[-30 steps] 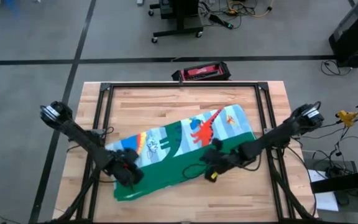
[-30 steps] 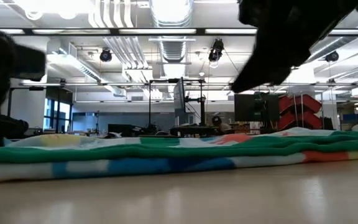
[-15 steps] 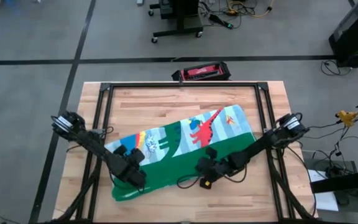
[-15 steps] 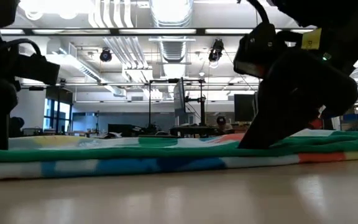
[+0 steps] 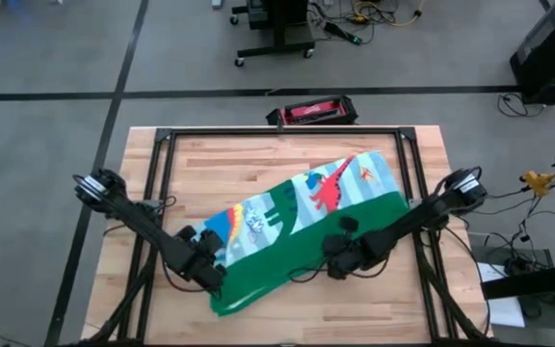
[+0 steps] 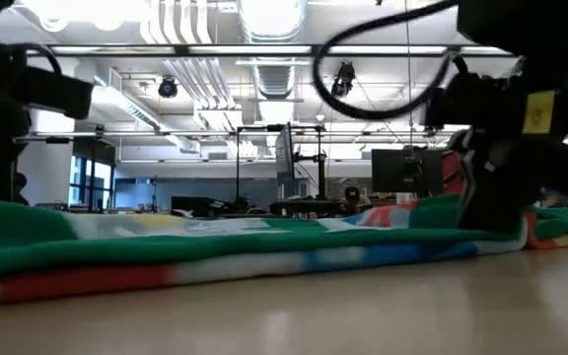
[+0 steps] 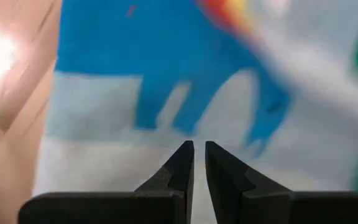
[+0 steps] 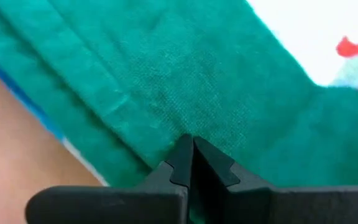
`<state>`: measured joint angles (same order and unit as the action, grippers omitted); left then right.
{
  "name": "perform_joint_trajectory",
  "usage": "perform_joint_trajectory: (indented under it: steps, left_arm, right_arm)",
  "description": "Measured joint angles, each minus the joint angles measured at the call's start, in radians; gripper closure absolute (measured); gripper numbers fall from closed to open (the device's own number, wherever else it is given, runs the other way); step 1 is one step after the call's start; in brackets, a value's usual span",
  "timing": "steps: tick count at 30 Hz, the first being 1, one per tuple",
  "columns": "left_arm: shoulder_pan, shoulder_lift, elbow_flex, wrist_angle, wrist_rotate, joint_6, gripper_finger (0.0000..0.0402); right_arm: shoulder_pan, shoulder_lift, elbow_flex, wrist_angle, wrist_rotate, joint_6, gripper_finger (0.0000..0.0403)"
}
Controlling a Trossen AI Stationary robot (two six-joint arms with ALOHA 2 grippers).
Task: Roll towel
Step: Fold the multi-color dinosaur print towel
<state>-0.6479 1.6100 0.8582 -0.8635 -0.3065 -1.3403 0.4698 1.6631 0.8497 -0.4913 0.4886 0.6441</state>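
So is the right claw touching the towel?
Yes. The right wrist view shows the shut right claw over the towel's green part, and the low view shows it down on the towel.

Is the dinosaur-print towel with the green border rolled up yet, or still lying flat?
Not rolled: the dinosaur-print towel lies as a flat folded band across the wooden table, its layered edges stacked low in the low view.
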Motion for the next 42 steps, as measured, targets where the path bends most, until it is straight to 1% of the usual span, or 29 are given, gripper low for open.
perform_joint_trajectory:
  steps: [2,4,8,12,15,17,22,26,28,31,34,36,38,42]
  left_arm:
    - [0.001,0.006,-0.031,0.04,0.0,0.004,0.0378]
    - [0.001,0.002,-0.053,0.058,-0.008,-0.007,0.0378]
    - [0.002,-0.008,-0.069,0.06,-0.011,-0.031,0.0378]
    - [0.002,-0.026,-0.073,0.06,0.002,-0.03,0.0378]
    - [0.003,-0.035,-0.074,0.048,0.01,-0.024,0.0378]
    - [0.002,-0.037,-0.076,0.025,0.013,-0.023,0.0378]
    - [0.002,-0.039,-0.097,0.003,0.009,-0.04,0.0378]
    - [0.0,-0.04,-0.101,0.004,0.009,-0.035,0.0378]
    - [-0.001,-0.042,-0.102,-0.013,0.018,-0.015,0.0378]
    - [-0.003,-0.042,-0.103,-0.091,0.043,-0.006,0.0378]
    - [-0.003,-0.042,-0.108,-0.234,0.104,-0.004,0.0378]
    - [-0.004,-0.048,-0.107,-0.299,0.143,-0.004,0.0378]
    - [-0.003,-0.062,-0.107,-0.319,0.164,-0.006,0.0378]
    - [-0.003,-0.095,-0.089,-0.267,0.166,-0.011,0.0378]
  right_arm:
    - [0.007,-0.037,0.004,0.085,0.018,-0.01,0.0403]
    - [0.011,-0.053,0.004,0.207,0.021,-0.055,0.0403]
    - [0.003,-0.025,0.006,0.55,-0.021,-0.206,0.0403]
    - [-0.022,0.093,0.007,0.883,-0.091,-0.311,0.0403]
    - [-0.035,0.219,0.054,1.059,-0.131,-0.335,0.0403]
    - [-0.037,0.308,0.121,1.08,-0.131,-0.342,0.0403]
    - [-0.04,0.528,0.354,1.049,-0.134,-0.367,0.0403]
    - [-0.043,0.644,0.518,0.895,-0.129,-0.345,0.0403]
    - [-0.039,0.67,0.58,0.811,-0.126,-0.325,0.0403]
    - [-0.022,0.697,0.63,0.742,-0.12,-0.322,0.0403]
    - [-0.007,0.701,0.638,0.729,-0.129,-0.311,0.0403]
    - [-0.003,0.698,0.637,0.724,-0.143,-0.304,0.0403]
    - [-0.003,0.695,0.636,0.721,-0.154,-0.304,0.0403]
    - [-0.008,0.69,0.634,0.72,-0.163,-0.304,0.0403]
